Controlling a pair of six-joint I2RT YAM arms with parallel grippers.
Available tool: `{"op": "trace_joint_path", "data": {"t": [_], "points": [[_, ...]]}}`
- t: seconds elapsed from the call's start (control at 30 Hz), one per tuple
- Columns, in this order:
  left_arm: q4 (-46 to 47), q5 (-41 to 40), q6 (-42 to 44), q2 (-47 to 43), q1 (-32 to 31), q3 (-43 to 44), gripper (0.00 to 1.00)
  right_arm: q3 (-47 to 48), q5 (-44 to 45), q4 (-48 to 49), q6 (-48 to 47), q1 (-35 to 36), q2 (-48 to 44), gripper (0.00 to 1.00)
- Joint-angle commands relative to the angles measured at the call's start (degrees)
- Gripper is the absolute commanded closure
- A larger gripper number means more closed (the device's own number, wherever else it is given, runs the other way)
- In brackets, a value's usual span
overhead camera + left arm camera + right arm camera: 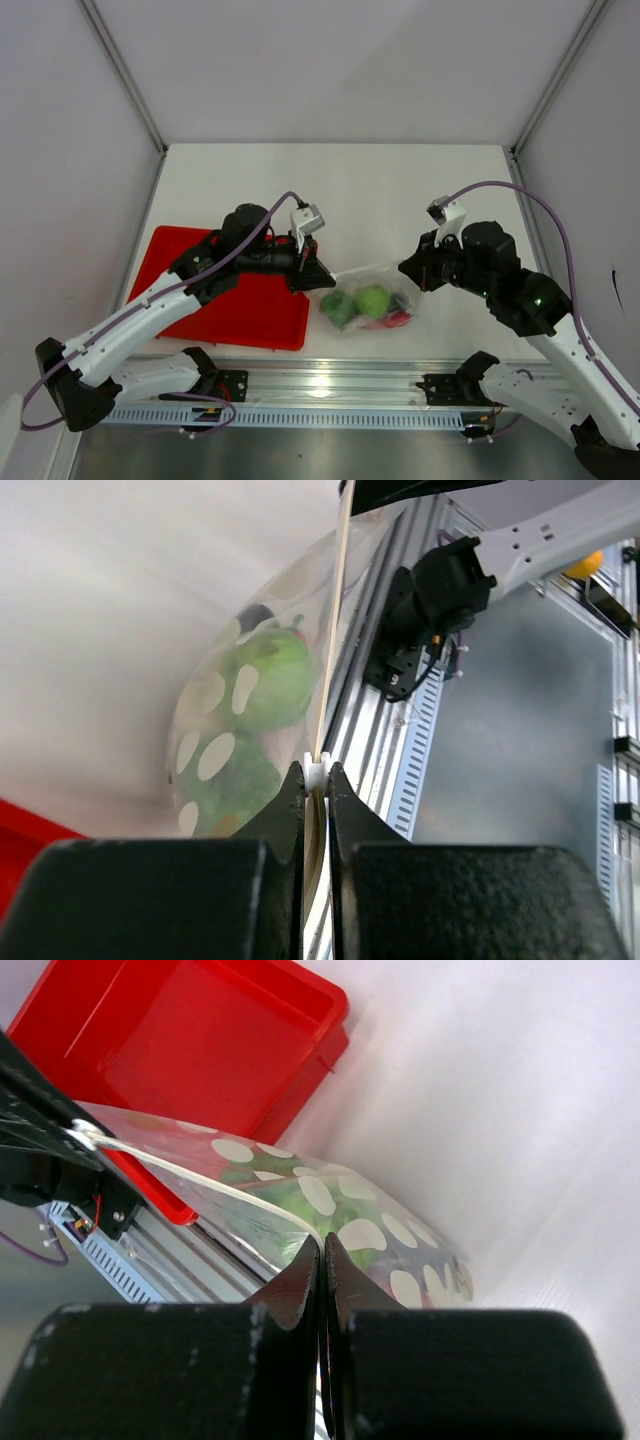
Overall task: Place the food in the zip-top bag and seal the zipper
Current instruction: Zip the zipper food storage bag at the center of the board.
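Observation:
The clear, white-dotted zip-top bag (372,298) hangs low over the table between my two grippers. The food shows through it: round green pieces (372,299) (262,678) and something red (398,320) at the lower right. My left gripper (324,279) (316,776) is shut on the white slider at the left end of the zipper (334,630). The pale zipper strip (200,1175) stretches taut across to my right gripper (409,268) (321,1246), which is shut on the bag's right top corner. A dark food piece can be made out beside the red one.
The red tray (170,262) (190,1050) lies on the white table left of the bag, partly under the left arm. The aluminium rail (330,385) with the arm bases runs along the near edge, just in front of the bag. Walls close in the sides and back.

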Motion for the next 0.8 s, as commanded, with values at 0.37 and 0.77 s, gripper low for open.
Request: {"op": "trace_joint_path", "data": {"t": [0.37,0.77], "points": [[-9.9,-13.8,-0.5,-9.6,0.7,-4.6,0.95,-0.7,11.4,-5.5,4.4,-2.3,-2.5,1.00],[-9.8,-15.1,-1.7,-12.6,0.7,-6.1,0.67,-2.2,12.6,-6.4,6.6,-2.4,-2.4,1.00]]}}
